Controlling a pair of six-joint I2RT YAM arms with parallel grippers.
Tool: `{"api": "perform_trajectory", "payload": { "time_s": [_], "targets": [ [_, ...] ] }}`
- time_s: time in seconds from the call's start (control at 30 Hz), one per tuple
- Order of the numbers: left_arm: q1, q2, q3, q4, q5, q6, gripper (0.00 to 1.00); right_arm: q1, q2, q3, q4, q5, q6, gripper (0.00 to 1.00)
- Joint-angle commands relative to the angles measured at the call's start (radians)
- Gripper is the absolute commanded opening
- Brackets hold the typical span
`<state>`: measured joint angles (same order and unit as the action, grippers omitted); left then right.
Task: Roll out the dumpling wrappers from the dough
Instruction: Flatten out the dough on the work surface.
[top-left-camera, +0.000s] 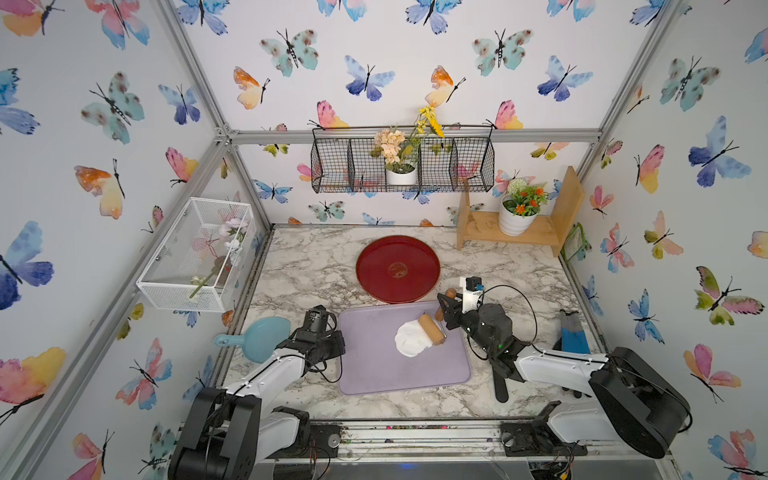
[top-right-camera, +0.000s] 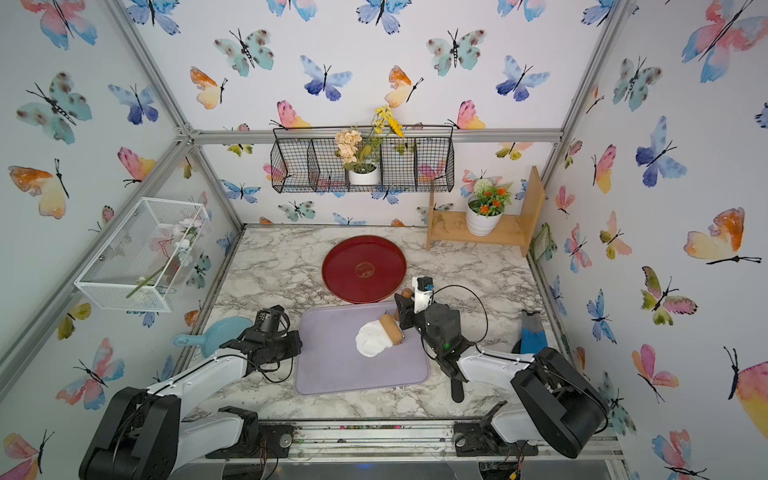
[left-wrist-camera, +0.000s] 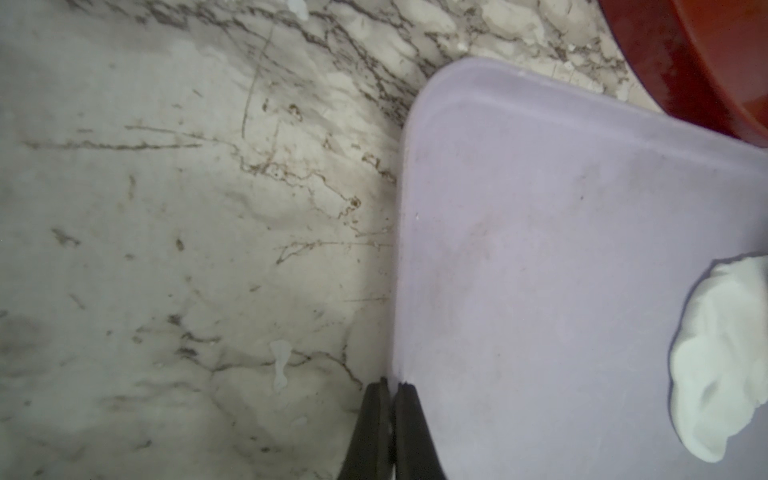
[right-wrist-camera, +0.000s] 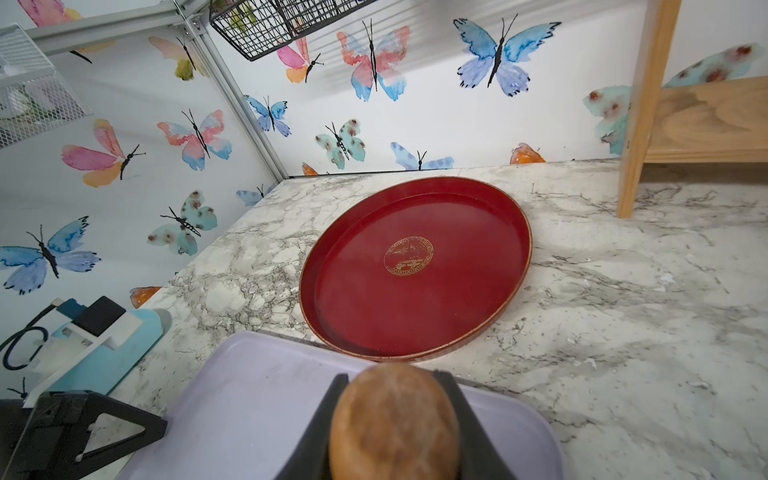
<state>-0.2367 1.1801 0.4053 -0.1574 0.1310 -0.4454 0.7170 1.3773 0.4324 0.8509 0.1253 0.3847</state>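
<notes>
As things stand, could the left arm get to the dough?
Probably yes. The left claw, shut, sits at the purple mat's edge, with only bare mat between it and the dough. The wooden roller, held by the right claw, lies on the dough's opposite side.

left gripper (left-wrist-camera: 393, 386): fingers pressed together, arm reaching forward, wrist low. right gripper (right-wrist-camera: 392, 378): clamped round wooden roller handle (right-wrist-camera: 395, 428), one finger each side, arm stretched forward.
</notes>
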Motion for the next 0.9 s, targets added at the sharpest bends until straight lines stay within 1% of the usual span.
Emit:
{"api": "perform_trajectory", "payload": {
  "time_s": [0.0, 0.23, 0.47, 0.67, 0.87],
  "targets": [
    [0.011, -0.015, -0.005, 0.025, 0.033, -0.030, 0.00, 0.003, 0.017, 0.001, 0.090, -0.008, 0.024, 0.01],
    [0.010, -0.017, -0.021, 0.045, 0.060, -0.049, 0.00, 0.049, 0.075, -0.058, 0.134, 0.025, 0.026, 0.01],
    [0.010, -0.016, -0.023, 0.041, 0.064, -0.049, 0.00, 0.124, 0.137, -0.081, 0.137, 0.099, 0.052, 0.01],
    [0.010, -0.023, -0.024, 0.038, 0.064, -0.049, 0.00, 0.178, 0.212, -0.054, 0.110, 0.149, 0.089, 0.01],
    [0.010, -0.040, -0.028, 0.028, 0.058, -0.046, 0.00, 0.226, 0.284, -0.019, 0.108, 0.167, 0.119, 0.01]
  ]
}}
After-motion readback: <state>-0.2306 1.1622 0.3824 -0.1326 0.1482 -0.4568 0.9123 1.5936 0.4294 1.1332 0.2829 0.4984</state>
